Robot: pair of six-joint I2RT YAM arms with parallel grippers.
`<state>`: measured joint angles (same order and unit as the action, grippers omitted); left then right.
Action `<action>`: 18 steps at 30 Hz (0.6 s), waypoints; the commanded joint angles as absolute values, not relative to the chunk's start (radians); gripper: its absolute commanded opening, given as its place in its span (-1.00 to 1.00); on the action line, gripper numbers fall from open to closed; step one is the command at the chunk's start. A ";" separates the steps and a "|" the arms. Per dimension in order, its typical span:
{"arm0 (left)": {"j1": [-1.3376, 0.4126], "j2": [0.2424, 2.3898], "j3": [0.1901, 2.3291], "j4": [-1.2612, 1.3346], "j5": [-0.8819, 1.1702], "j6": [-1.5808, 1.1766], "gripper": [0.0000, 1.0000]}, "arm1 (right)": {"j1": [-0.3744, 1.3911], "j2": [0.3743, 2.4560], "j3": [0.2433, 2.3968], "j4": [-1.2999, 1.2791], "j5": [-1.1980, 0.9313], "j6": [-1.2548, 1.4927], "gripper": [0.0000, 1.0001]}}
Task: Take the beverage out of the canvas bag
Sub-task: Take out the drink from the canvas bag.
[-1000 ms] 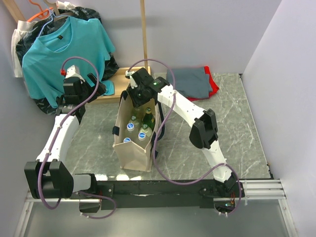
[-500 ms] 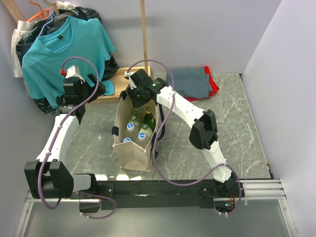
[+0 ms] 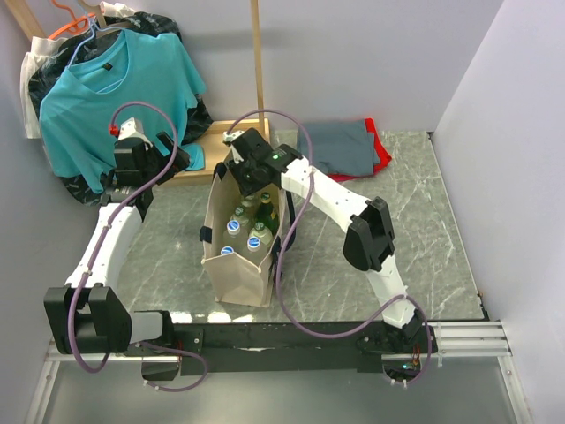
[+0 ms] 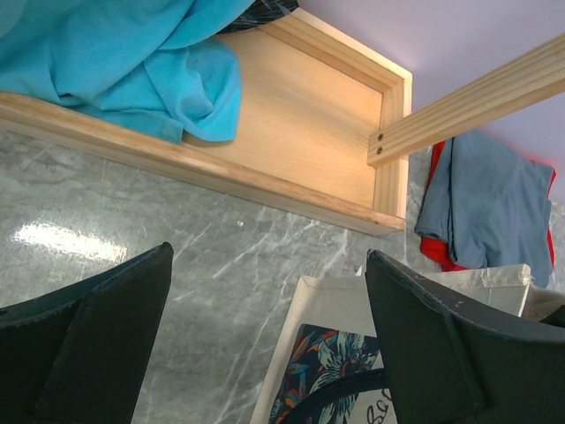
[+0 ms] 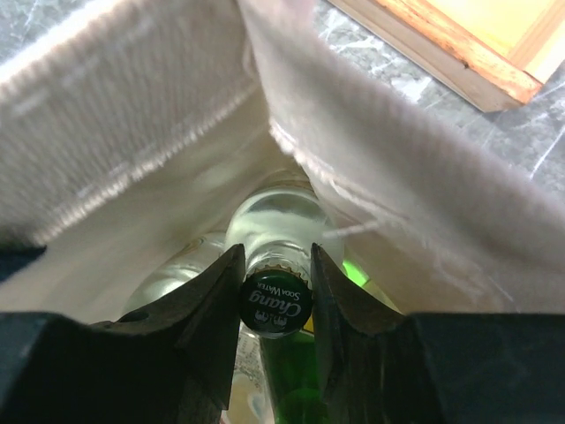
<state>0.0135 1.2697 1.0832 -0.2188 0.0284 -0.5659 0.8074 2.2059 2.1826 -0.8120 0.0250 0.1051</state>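
The beige canvas bag (image 3: pixel 238 276) stands open on the grey marble floor with several bottles in it. My right gripper (image 5: pixel 274 299) reaches into its back end and is shut on the beverage, a clear glass bottle (image 5: pixel 279 219), gripping the neck just under its green cap (image 5: pixel 274 305). The bag's cloth walls (image 5: pixel 132 132) crowd close around the fingers. A green bottle (image 5: pixel 296 380) stands right beneath. My left gripper (image 4: pixel 269 256) hangs open and empty above the floor, left of the bag's printed side (image 4: pixel 340 371).
Blue-capped bottles (image 3: pixel 232 227) and a green bottle (image 3: pixel 265 210) fill the bag. A wooden rack base (image 4: pixel 300 115) with an upright post (image 3: pixel 257 62) lies behind it, and a teal shirt (image 3: pixel 106 79) hangs at the left. Folded grey and red clothes (image 3: pixel 349 150) lie at the back right.
My right wrist has shifted slightly toward the near side over the bag's back end. The left arm and the bag have not moved.
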 commanded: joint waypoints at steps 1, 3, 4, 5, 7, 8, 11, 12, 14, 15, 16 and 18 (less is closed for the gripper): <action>0.015 1.259 1.083 -0.221 0.018 -0.572 0.93 | 0.813 2.076 2.169 -0.724 0.071 0.089 -1.00; 0.017 1.259 1.081 -0.219 0.018 -0.571 0.93 | 0.815 2.069 2.166 -0.718 0.071 0.089 -1.00; 0.015 1.261 1.081 -0.216 0.020 -0.571 0.93 | 0.813 2.060 2.161 -0.710 0.071 0.084 -1.00; 0.017 1.264 1.080 -0.215 0.020 -0.572 0.93 | 0.816 2.051 2.152 -0.700 0.069 0.084 -1.00; 0.015 1.272 1.081 -0.219 0.021 -0.574 0.93 | 0.819 2.017 2.113 -0.657 0.066 0.081 -1.00; 0.015 1.272 1.078 -0.218 0.023 -0.574 0.93 | 0.822 2.008 2.105 -0.649 0.075 0.080 -1.00; 0.015 1.269 1.075 -0.218 0.018 -0.572 0.93 | 0.822 1.997 2.112 -0.653 0.078 0.074 -1.00; 0.014 1.270 1.080 -0.219 0.015 -0.572 0.93 | 0.822 1.999 2.121 -0.661 0.083 0.071 -1.00; 0.015 1.269 1.081 -0.221 0.014 -0.571 0.93 | 0.824 2.002 2.152 -0.681 0.084 0.063 -1.00; 0.015 1.269 1.081 -0.221 0.014 -0.571 0.93 | 0.824 2.002 2.164 -0.683 0.084 0.060 -1.00; 0.015 1.269 1.081 -0.219 0.015 -0.572 0.93 | 0.824 2.000 2.169 -0.687 0.084 0.060 -1.00; 0.015 1.272 1.080 -0.218 0.017 -0.572 0.93 | 0.824 2.000 2.189 -0.693 0.080 0.055 -1.00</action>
